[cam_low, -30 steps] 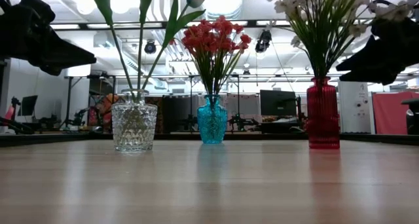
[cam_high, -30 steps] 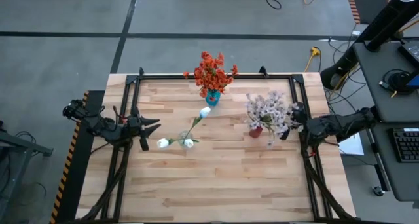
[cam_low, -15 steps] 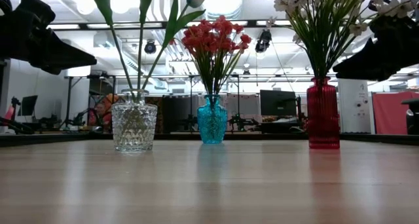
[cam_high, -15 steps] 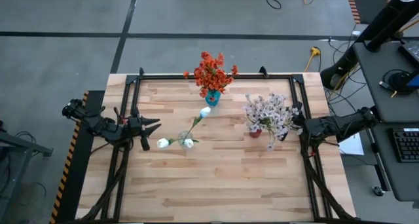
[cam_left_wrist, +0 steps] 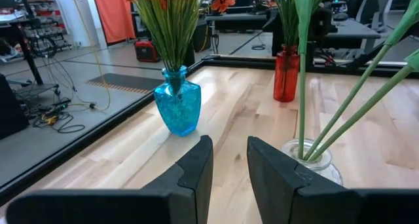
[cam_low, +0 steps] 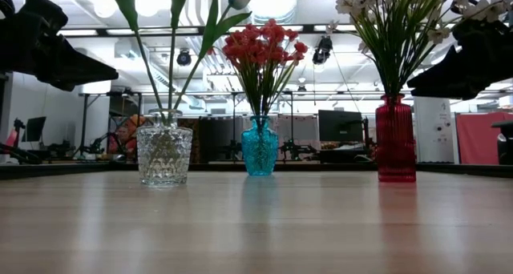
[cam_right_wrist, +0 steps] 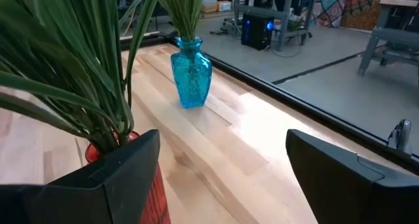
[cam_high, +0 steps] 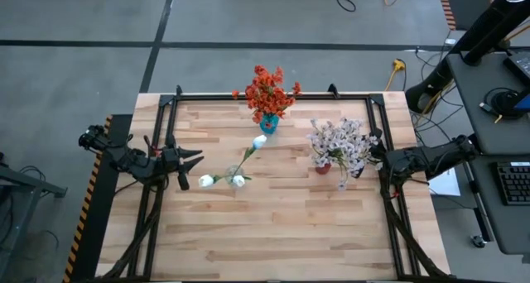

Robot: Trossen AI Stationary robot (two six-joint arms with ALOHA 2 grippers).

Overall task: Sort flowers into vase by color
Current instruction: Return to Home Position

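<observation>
All the flowers stand in vases, so the sorting looks done, and the step in hand looks like sending both arms to their resting places. The left gripper (cam_high: 189, 159) hangs over the left edge of the bench (cam_high: 290, 225). Its jaws have only a narrow gap and hold nothing. The right gripper (cam_high: 374, 157) hangs over the right edge, just beside the pale pink-white flowers (cam_high: 338, 142). Its jaws are wide apart and hold nothing. The right arm stays still, so it does not catch those blooms or tip their vase. The blue vase (cam_low: 260, 146) stands near the middle of the far edge and holds the orange-red flowers (cam_high: 267, 88). The clear vase (cam_low: 164, 154) stands in the middle of the bench, a bit toward the left edge, and holds three white buds (cam_high: 259, 141) on long green stems that lean apart. The red vase (cam_low: 395, 138) stands toward the right edge and holds the pale pink-white bunch. No flower lies loose on the bench.
</observation>
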